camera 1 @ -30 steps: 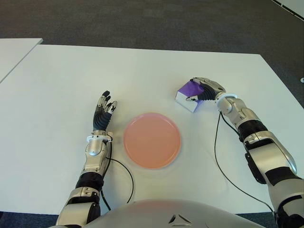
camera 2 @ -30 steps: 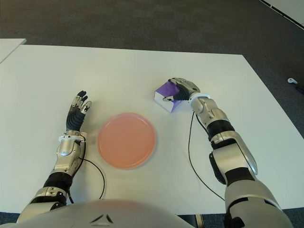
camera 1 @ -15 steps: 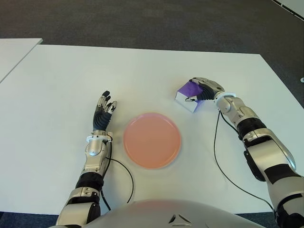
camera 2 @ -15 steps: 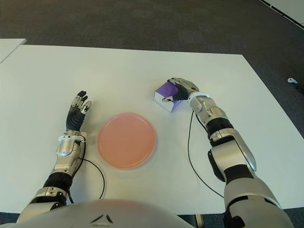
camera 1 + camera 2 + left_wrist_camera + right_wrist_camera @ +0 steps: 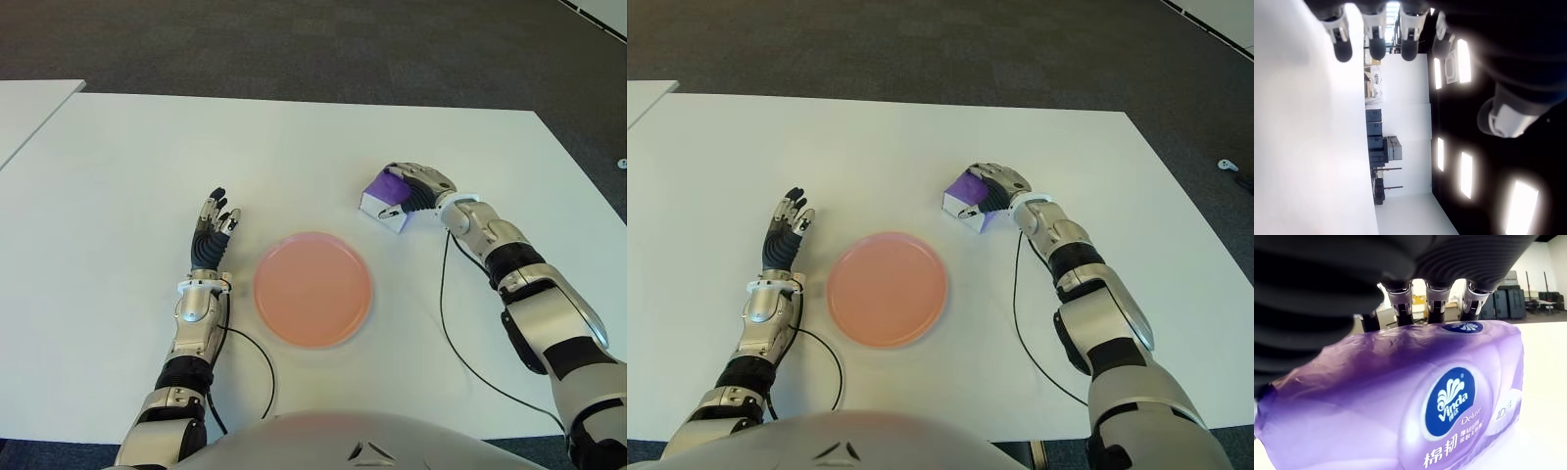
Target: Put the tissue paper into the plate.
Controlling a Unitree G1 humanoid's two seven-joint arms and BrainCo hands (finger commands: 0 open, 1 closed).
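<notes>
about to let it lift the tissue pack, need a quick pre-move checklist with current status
1. Right hand fingers curled over the tissue pack: ok.
2. Thumb contact on the pack: cannot tell.
3. Pack clear of the table: not yet.
4. Plate holds nothing, ready to receive: ok.
5. Table between pack and plate free of objects: ok.
6. Left hand open, left of the plate, away from the route: ok.

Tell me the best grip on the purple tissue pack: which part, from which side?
Take the tissue pack across its short width, from above on the robot's right. It is a soft, box-shaped pack tilted on the table, so a wrap over the top looks safest. The right hand already has it that way, fingers curled over the far edge. The left hand lies open left of the plate.
</notes>
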